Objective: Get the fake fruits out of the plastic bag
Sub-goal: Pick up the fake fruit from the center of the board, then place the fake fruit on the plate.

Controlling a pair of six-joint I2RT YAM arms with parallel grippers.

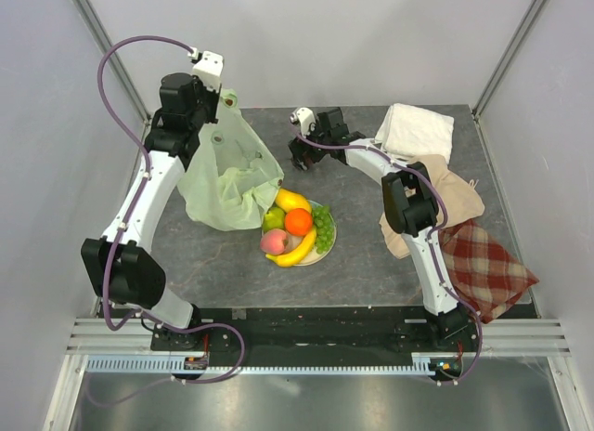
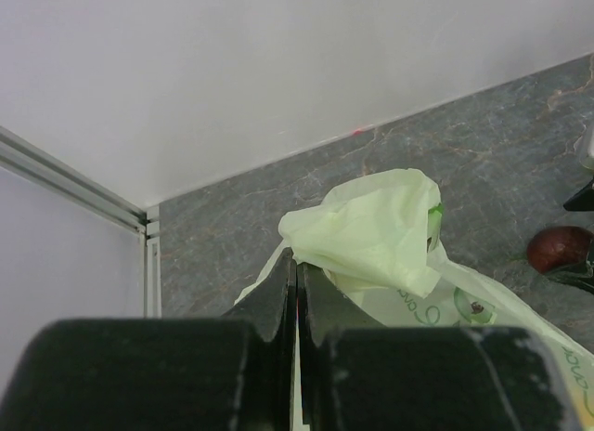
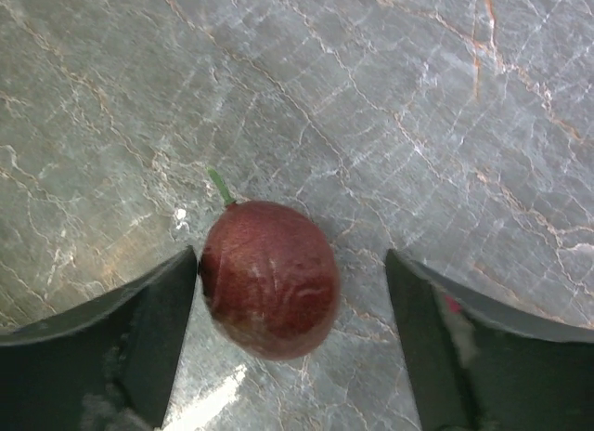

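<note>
The pale-green plastic bag hangs from my left gripper, which is shut on its top edge and holds it up at the back left. My right gripper is open, low over the table at the back middle. A dark purple fruit lies on the table between its fingers, touching the left finger; it also shows in the left wrist view. A plate holds a mango, orange, peach, green apple, banana and grapes.
A white cloth, a beige cloth and a plaid cloth lie along the right side. White walls and metal frame posts enclose the table at the back and sides.
</note>
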